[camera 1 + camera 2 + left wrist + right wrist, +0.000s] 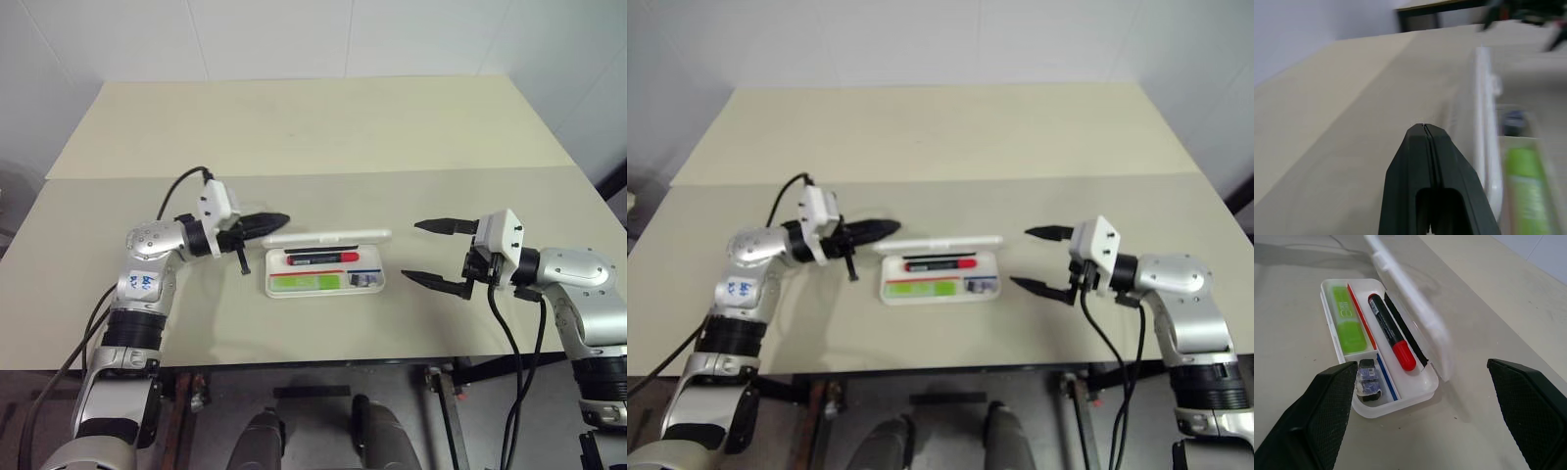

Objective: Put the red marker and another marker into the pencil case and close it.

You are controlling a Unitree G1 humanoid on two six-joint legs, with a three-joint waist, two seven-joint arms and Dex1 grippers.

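The bench (323,137) carried the pencil case (325,284) near the middle of its front edge, lid raised along the far side. The left gripper (277,220), fingers pressed together and empty, hovered by the lid's left end. The right gripper (419,251) stood wide apart to the case's right. Inside lay the red marker (1391,330) and the green marker (1348,319), in separate compartments.
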